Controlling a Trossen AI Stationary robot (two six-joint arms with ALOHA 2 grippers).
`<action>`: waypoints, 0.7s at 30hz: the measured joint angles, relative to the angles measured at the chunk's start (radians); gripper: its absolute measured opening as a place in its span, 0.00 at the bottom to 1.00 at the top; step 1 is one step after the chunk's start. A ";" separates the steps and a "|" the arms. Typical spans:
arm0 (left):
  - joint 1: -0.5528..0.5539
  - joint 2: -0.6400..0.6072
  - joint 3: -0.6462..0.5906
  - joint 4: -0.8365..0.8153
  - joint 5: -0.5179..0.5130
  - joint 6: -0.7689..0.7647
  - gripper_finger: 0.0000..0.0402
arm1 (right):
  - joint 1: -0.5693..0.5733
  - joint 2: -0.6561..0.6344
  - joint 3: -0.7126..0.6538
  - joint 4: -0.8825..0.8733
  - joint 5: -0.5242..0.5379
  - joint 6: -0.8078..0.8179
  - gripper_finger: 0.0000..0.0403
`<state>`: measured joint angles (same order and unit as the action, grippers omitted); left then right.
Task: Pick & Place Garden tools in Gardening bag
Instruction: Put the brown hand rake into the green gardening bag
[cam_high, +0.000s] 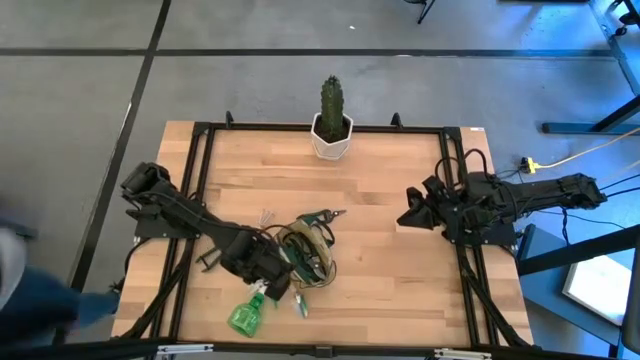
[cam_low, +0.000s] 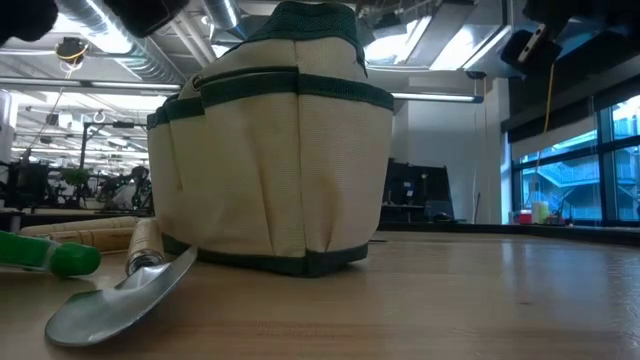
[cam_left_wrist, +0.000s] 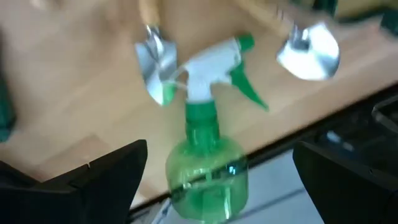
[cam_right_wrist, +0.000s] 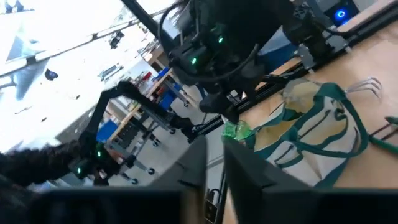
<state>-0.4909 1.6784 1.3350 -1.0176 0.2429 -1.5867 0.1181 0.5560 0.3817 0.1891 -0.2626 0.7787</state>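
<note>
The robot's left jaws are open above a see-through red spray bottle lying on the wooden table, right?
Not quite: the see-through spray bottle is green, not red, with a white and green trigger head. The left wrist view shows it lying on the wooden table with the left gripper above it, jaws open.
</note>
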 joint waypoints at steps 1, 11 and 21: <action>0.001 0.008 0.000 0.009 0.017 0.011 1.00 | -0.003 0.000 0.001 -0.005 0.001 0.012 0.21; -0.012 0.086 0.000 0.033 0.040 0.056 0.94 | -0.014 0.000 0.001 -0.029 0.034 -0.001 0.63; -0.046 0.170 0.000 0.137 0.072 0.069 0.87 | -0.014 0.000 0.001 -0.035 0.014 -0.001 0.64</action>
<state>-0.5373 1.8489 1.3350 -0.8807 0.3151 -1.5172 0.1043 0.5557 0.3825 0.1543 -0.2488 0.7779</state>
